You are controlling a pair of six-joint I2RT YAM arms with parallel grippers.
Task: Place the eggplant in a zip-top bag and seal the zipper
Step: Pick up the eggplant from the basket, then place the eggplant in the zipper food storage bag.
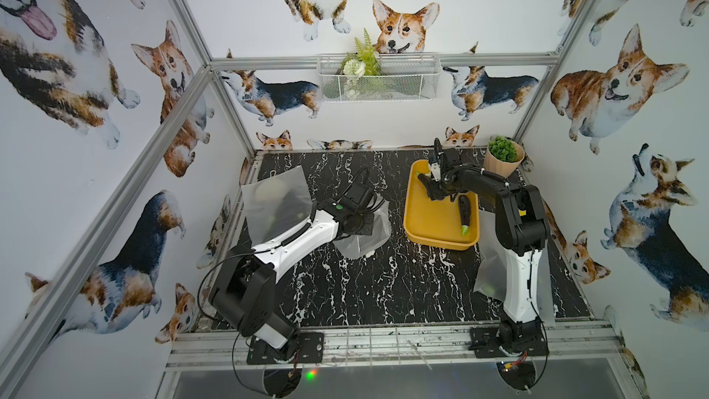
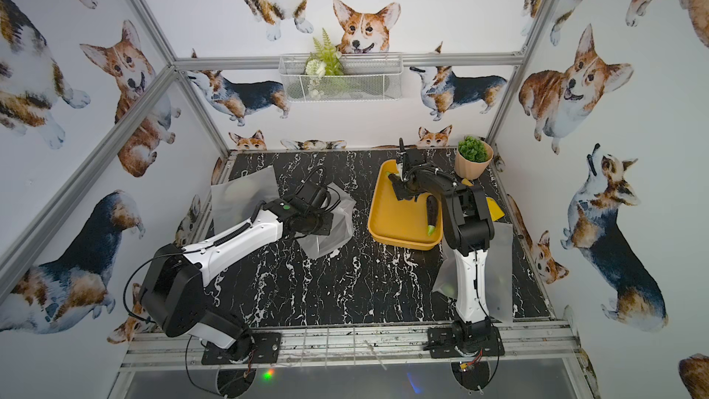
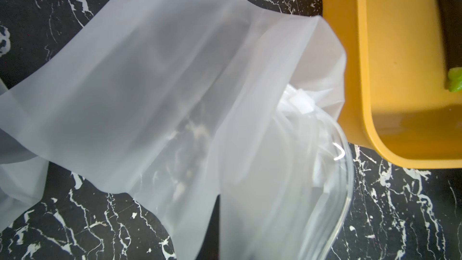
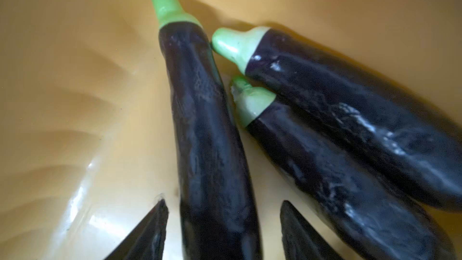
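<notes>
The right end effector (image 4: 222,202) hangs spread over the yellow tray (image 1: 422,224), straddling one eggplant (image 4: 207,133) at the tray's 11 o'clock (two other eggplants (image 4: 350,121) lie beside it). At the tray's 9 o'clock, the left end effector (image 1: 362,229) is pressed together, seemingly pinching the zip-top bag (image 3: 150,83).
</notes>
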